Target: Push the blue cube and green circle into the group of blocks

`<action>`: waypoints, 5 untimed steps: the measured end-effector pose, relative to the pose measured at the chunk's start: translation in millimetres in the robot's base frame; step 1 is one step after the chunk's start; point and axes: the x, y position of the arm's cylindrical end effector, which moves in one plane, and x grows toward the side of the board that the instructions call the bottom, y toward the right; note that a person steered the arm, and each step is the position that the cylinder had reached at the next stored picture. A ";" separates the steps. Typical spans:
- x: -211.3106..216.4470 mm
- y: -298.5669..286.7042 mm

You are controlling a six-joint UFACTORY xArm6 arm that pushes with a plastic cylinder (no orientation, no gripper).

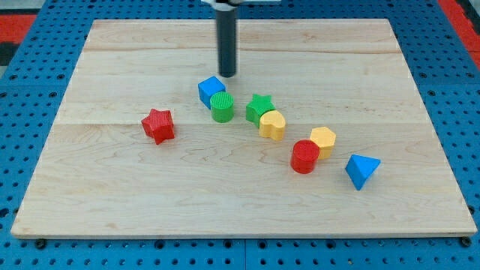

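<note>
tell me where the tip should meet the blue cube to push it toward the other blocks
Probably the cube's face toward the view's left, pushing toward the view's right: the green star and yellow heart lie that way, and the green circle touching the cube would likely go along. My tip now sits just above and right of the cube.

Robot lab bench: wooden board (240, 202) on blue perforated plate (22, 82) (red one at corners).
</note>
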 end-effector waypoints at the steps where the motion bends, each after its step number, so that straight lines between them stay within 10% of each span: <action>1: 7.5 -30.4; 5: 104.7 66.4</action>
